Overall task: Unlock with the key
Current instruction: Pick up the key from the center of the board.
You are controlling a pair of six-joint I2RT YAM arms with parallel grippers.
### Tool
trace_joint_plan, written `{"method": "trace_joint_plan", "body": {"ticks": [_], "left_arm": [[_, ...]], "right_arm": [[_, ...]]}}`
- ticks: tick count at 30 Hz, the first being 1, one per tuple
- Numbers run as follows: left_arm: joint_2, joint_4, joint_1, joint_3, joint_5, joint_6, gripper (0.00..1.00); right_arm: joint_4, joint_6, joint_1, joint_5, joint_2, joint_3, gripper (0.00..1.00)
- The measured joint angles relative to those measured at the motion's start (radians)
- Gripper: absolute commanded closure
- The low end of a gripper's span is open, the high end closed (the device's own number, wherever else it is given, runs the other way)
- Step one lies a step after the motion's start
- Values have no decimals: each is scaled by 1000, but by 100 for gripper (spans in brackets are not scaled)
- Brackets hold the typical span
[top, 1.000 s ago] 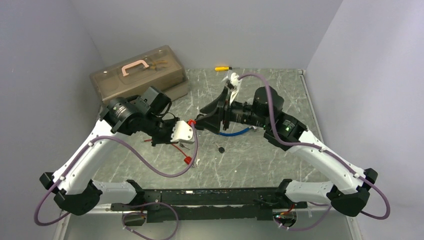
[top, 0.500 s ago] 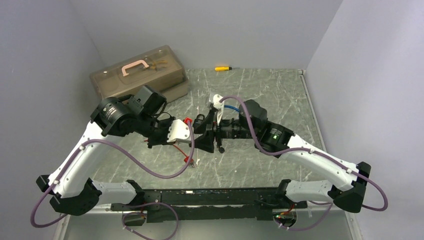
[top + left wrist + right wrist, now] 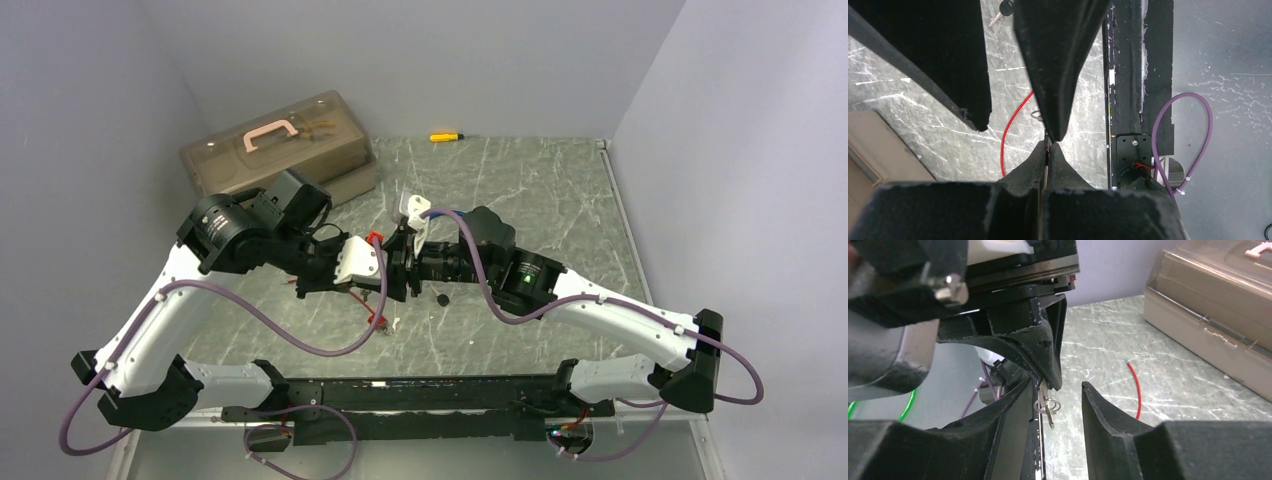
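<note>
My left gripper [image 3: 1048, 144] is shut on a small metal key [image 3: 1048, 407] with a split ring; only its thin edge shows between my fingertips in the left wrist view. My right gripper [image 3: 1055, 386] is open and faces the left one tip to tip. Its fingers [image 3: 1058, 60] stand on either side of the key without touching it. In the top view the two grippers meet above the table's middle [image 3: 392, 265]. A red cable [image 3: 1013, 125] lies on the table below them, with red ends [image 3: 377, 320]. No lock body is visible.
A brown see-through toolbox [image 3: 280, 150] with a pink handle stands at the back left. A yellow screwdriver [image 3: 445, 136] lies by the back wall. A black-headed key [image 3: 441, 298] lies on the table under the right arm. The marbled table [image 3: 560, 200] stretches to the right.
My right arm has swung left and down, bringing its open gripper up to the left gripper's tips. The left arm shifted slightly left and holds the key.
</note>
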Motion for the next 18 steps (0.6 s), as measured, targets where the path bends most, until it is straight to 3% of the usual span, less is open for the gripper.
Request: {"method": "trace_joint_plan", "body": {"ticks": [9, 16, 18], "left_arm": [[-12, -1, -4, 0, 8, -2, 100], [-18, 0, -5, 0, 0, -3, 100], [-19, 3, -5, 1, 0, -3, 100]], "right_arm": [[29, 0, 3, -24, 42, 5, 68], [14, 5, 11, -54, 60, 26, 100], [15, 3, 13, -53, 60, 30, 100]]}}
